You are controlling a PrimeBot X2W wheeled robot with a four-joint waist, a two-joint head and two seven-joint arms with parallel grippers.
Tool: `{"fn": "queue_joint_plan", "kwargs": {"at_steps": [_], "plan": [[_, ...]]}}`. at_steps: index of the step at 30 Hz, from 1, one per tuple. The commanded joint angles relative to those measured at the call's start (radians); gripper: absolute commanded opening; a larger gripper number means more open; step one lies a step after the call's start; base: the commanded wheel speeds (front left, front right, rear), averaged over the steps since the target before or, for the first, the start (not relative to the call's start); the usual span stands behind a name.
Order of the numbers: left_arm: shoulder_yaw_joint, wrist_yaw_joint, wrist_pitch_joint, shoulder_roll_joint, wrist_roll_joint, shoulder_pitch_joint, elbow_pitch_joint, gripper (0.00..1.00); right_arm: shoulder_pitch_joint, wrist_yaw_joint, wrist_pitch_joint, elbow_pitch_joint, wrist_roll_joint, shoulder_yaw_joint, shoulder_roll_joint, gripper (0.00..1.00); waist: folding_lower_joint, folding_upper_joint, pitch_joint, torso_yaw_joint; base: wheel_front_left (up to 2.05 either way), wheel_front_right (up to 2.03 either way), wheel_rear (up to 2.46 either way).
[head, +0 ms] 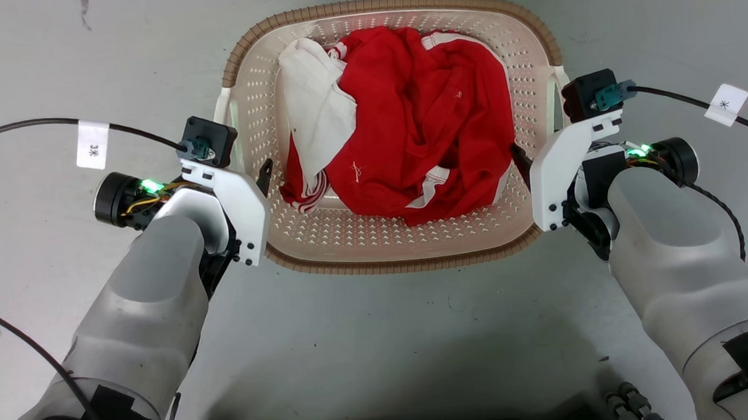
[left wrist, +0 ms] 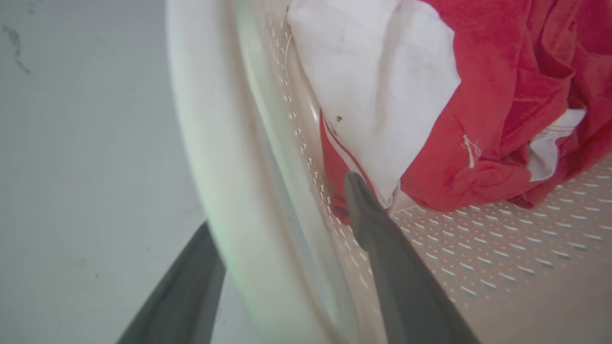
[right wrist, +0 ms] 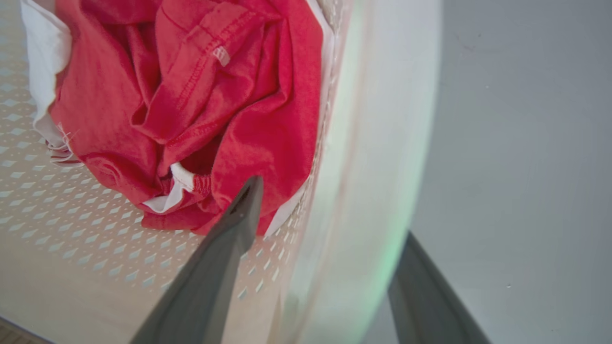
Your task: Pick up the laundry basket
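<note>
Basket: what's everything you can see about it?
The basket is cream plastic full of little holes, with a brown woven-look rim and white side handles. It sits upright on the grey floor, holding red and white clothes. The left end effector and right end effector each straddle a side, one finger inside, one outside; both are open, not squeezing.

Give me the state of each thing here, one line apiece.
laundry basket: upright, loaded with clothes.
red garment: crumpled inside the basket.
white cloth: bunched in the basket, partly over the red garment.
left pincer: fingers astride the basket's left side, one inside, one outside; open, not gripping.
right pincer: fingers astride the basket's right side, one inside, one outside; open, not gripping.
</note>
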Motion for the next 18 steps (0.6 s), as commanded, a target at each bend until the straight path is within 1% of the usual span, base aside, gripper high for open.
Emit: {"fn": "queue_joint_plan", "kwargs": {"at_steps": [1,4,5,6,7,8,15,18], "plan": [[-0.008,-0.001,0.002,0.006,-0.007,-0.011,-0.005,1.00,-0.016,0.000,-0.001,0.004,0.002,0.003,0.000,1.00,-0.0001,0.0000,0.001,0.001,0.00,0.00,0.00],[-0.042,-0.001,0.004,0.016,-0.040,-0.016,-0.010,1.00,-0.020,0.000,-0.007,0.012,0.001,0.007,0.000,1.00,-0.0001,0.0000,0.004,0.003,0.00,0.00,0.00],[-0.054,-0.001,0.010,0.015,-0.053,-0.015,-0.012,0.90,-0.020,0.000,-0.008,0.013,0.004,0.009,0.000,1.00,-0.0001,0.0000,0.005,0.005,0.00,0.00,0.00],[-0.066,-0.001,0.011,0.017,-0.063,-0.016,-0.015,0.42,-0.018,0.000,-0.003,0.014,0.011,0.011,0.000,0.77,-0.0001,0.0000,0.006,0.007,0.00,0.00,0.00],[-0.079,-0.001,0.004,0.020,-0.072,-0.019,-0.020,0.00,-0.016,0.000,-0.001,0.016,0.015,0.014,0.000,0.25,-0.0001,0.0000,0.007,0.008,0.00,0.00,0.00],[-0.090,-0.001,-0.002,0.024,-0.080,-0.021,-0.023,0.00,-0.016,0.000,-0.001,0.017,0.018,0.016,0.000,0.00,-0.0001,0.0000,0.008,0.009,0.00,0.00,0.00],[-0.161,0.000,-0.011,0.045,-0.148,-0.014,-0.029,0.00,-0.023,0.000,-0.012,0.031,0.010,0.018,-0.004,0.00,-0.0001,0.0000,0.002,0.015,0.00,0.00,0.00],[-0.193,0.000,0.007,0.048,-0.178,-0.008,-0.031,0.00,-0.024,0.000,-0.006,0.036,0.006,0.017,-0.005,0.00,-0.0001,0.0000,-0.011,0.016,0.00,0.00,0.00]]}}
